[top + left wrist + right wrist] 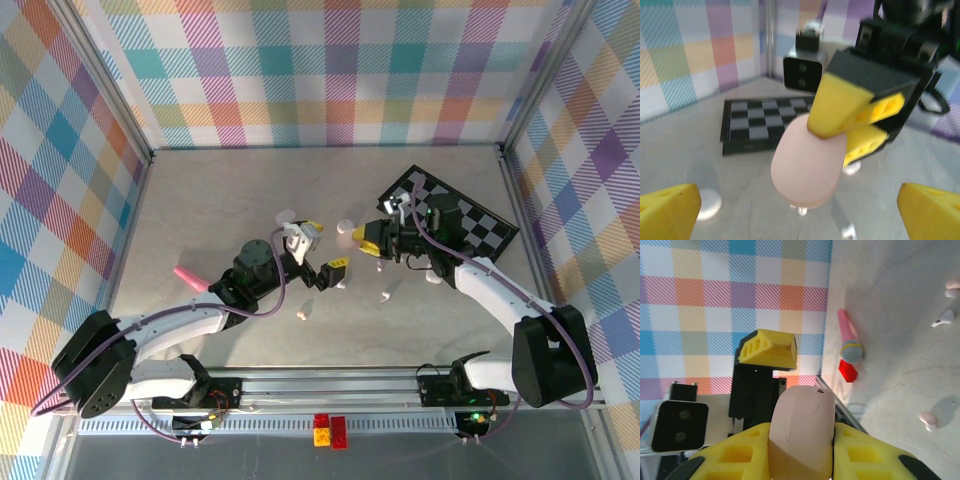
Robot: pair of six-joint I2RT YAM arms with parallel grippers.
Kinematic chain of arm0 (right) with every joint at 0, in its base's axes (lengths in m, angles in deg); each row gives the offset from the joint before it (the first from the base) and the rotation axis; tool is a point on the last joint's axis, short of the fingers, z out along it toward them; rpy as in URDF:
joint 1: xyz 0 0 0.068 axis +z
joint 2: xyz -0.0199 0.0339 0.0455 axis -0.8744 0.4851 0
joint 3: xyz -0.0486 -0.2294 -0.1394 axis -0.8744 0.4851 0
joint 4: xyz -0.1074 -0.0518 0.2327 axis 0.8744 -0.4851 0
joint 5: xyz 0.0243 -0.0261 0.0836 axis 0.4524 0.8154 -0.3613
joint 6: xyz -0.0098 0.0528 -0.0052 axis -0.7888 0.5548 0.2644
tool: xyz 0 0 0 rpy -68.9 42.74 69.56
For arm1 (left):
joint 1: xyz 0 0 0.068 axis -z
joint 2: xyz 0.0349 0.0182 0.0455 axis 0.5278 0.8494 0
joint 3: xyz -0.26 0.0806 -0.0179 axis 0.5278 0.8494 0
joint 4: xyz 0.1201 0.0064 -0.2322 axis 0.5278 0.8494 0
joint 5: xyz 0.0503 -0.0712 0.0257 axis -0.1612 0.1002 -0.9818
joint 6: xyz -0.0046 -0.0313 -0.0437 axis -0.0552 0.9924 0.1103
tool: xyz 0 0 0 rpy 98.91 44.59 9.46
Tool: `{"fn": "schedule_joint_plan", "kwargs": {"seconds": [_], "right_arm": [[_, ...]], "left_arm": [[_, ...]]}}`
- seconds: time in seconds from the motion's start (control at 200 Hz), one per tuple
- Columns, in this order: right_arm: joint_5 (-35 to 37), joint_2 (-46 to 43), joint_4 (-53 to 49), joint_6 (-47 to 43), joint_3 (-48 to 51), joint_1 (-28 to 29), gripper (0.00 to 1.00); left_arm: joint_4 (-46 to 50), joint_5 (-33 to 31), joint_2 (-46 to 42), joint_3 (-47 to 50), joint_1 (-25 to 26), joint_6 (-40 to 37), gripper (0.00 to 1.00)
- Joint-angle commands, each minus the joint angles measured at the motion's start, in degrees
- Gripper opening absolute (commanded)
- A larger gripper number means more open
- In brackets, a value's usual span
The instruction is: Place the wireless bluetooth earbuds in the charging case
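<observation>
Pink charging case (802, 412) in right gripper (802, 442)

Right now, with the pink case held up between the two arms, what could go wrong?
The right gripper pinches the pink charging case at one end, so it might pivot or slip and drop. The left gripper stands open close to it; either arm moving could knock fingers together. Loose earbuds lie on the table below, and a falling case could scatter them.

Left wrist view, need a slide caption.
Right hand pinches the pale pink oval case in front of the open left hand, checkerboard mat behind.
</observation>
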Motion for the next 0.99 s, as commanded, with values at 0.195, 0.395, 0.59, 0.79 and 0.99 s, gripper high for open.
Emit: {"fn": "schedule_joint_plan", "kwargs": {"seconds": [0.195,0.395,0.59,0.79,0.99], "right_arm": [[-5.6,-3.0,23.5,17.9,1.2,-2.4,0.15],[-6.0,-4.5,25.3,20.9,0.8,-3.2,0.14],[-4.8,-5.0,29.7,25.6,1.5,-3.4,0.14],[-3.7,-5.2,32.4,29.1,2.1,-3.5,0.14],[-4.2,-5.0,35.1,31.2,2.3,-3.4,0.13]], "left_arm": [[-35.1,6.0,10.7,3.0,0.3,1.2,1.00],[-38.1,8.3,15.5,-1.2,-0.4,0.6,1.00],[-38.3,10.0,17.5,-4.2,-0.7,-0.1,0.99],[-38.5,13.9,18.3,-6.8,-1.2,0.2,0.90],[-38.6,17.7,19.4,-9.9,-1.5,2.5,0.79]]}}
